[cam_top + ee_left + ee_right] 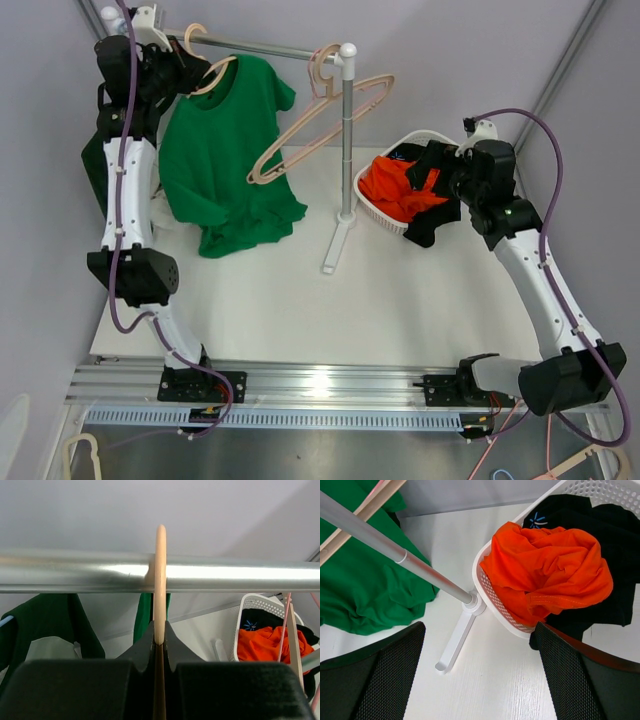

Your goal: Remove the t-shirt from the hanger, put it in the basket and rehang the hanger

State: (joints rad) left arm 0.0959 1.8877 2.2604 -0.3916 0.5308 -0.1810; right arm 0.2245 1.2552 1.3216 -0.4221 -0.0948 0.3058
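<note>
T-shirt (225, 150), green, hangs on its hanger (160, 580) from the rail (75, 572), with its hem bunched on the counter (300, 300). Left tool (159, 632) is pinched shut on the hanger's thin hook just under the rail. Right tool (480, 680) gapes wide and empty near the basket (487, 592), well apart from the garment. Risks: the narrow hook may twist or slip in the pinch; the collar may catch on the hanger's shoulders and drag the rack (345, 140) over

The rail (240, 572) is glossy metal, the hanger (160, 605) smooth plastic, the t-shirt (225, 150) matt cloth
</note>
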